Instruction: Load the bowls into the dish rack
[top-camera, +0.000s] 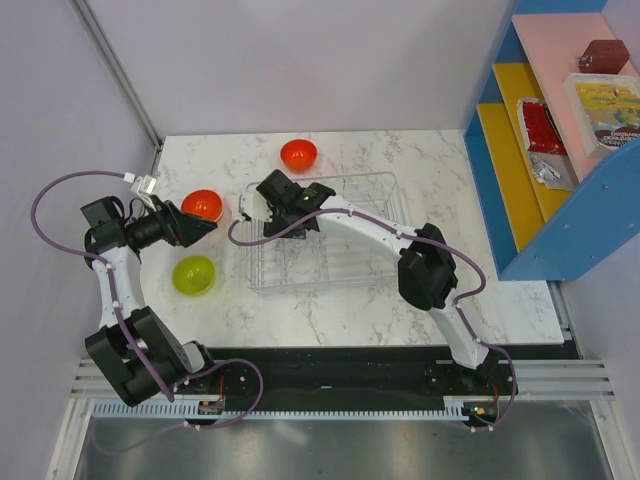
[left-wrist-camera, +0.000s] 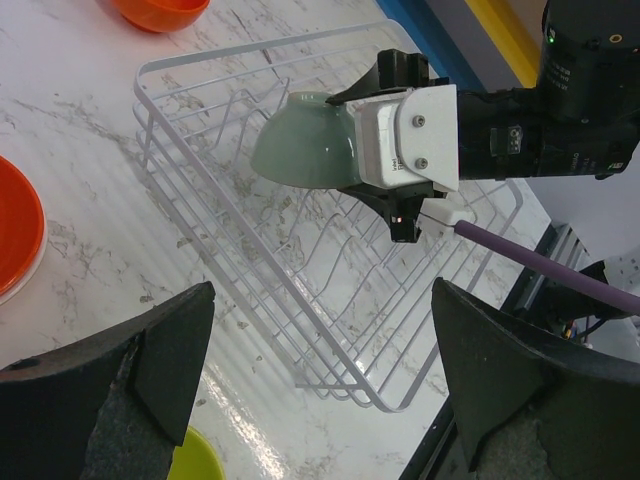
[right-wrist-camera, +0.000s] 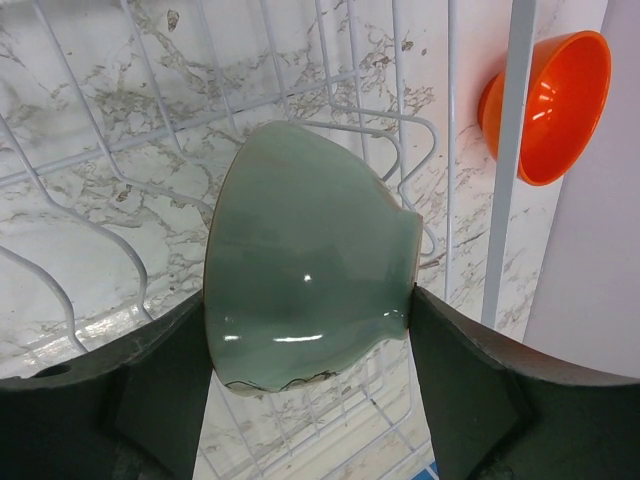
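Note:
The dish rack (top-camera: 350, 262) is a white wire rack in the middle of the marble table, also in the left wrist view (left-wrist-camera: 250, 290). My right gripper (top-camera: 255, 208) is shut on a pale green bowl (right-wrist-camera: 310, 250) and holds it on its side over the rack's left end; the bowl also shows in the left wrist view (left-wrist-camera: 300, 145). My left gripper (top-camera: 203, 228) is open and empty, left of the rack, its fingers (left-wrist-camera: 170, 345) wide apart. One orange bowl (top-camera: 203, 204) lies just beyond it, another orange bowl (top-camera: 298, 154) behind the rack, and a yellow-green bowl (top-camera: 193, 274) at front left.
A blue shelf unit (top-camera: 560, 200) with packets stands along the table's right side. Grey walls close the left and back. The right arm (top-camera: 380, 235) stretches across the rack.

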